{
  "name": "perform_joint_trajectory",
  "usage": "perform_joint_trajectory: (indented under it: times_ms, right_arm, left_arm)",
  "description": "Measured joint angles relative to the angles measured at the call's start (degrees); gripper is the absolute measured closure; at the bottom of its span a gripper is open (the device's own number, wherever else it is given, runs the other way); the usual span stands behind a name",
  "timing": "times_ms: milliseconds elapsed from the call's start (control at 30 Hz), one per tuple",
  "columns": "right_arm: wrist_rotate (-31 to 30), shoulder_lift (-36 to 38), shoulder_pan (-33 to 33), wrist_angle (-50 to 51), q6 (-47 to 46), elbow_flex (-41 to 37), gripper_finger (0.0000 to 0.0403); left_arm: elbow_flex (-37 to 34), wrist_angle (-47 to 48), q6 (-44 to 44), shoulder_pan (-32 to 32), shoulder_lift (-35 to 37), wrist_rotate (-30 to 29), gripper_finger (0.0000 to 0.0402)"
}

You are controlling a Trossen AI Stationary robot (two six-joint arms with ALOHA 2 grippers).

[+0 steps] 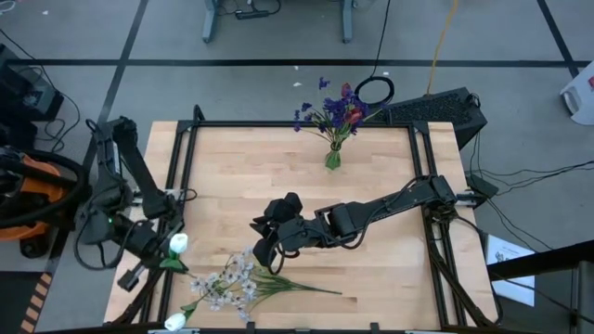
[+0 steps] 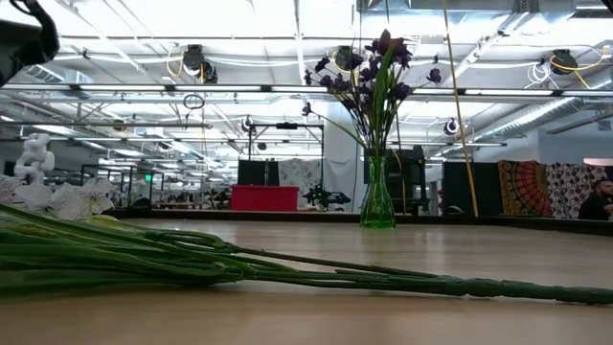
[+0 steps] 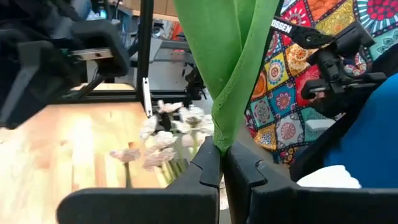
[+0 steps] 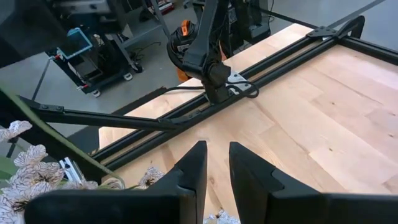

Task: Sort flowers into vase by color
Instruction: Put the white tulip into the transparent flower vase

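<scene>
At left table edge | left gripper [image 3: 221,163] clamps green stem [image 3: 230,68] | label "OSSEN"

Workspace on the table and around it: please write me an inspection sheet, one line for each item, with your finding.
Surface: light wooden table top in a black frame, bare in the middle.
Job's things: green glass vase at the far edge, upright, holding purple-blue sprays and a dark red bud; pale blossom sprays on green stems lying flat near the front edge; a white bud at the left gripper.
Clutter: nothing seen on the table.
Grippers: left gripper shut on a green leaf at the front left corner; right gripper slightly parted, empty, above the blossom sprays.
Cables: black cables on the floor at the right.
Surroundings: grey floor, a person's blue sleeve beside the table.
</scene>
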State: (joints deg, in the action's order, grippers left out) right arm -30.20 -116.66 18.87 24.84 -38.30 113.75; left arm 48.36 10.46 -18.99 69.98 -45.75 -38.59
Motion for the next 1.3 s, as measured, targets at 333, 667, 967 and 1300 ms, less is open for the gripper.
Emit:
perform_joint_trajectory:
  times_ms: [333,667,967,1300]
  right_arm:
    - [0.2,0.0,0.3,-0.2,0.0,0.0,0.0344]
    - [0.3,0.0,2.4,-0.2,1.5,0.0,0.0344]
    - [9.5,0.0,3.7,-0.2,0.2,0.0,0.0344]
    - [12.4,0.0,4.4,-0.5,0.0,0.0,0.0344]
  left_arm:
    - [-0.3,-2.2,-1.7,3.4,-4.3,-5.8,0.0398]
    - [-12.1,-16.8,-1.7,6.7,-4.5,-11.0,0.0398]
    - [-17.9,-17.5,-9.2,6.2,-4.5,-14.0,0.0383]
    - [-19.2,-17.3,-12.2,6.2,-4.5,-11.9,0.0379]
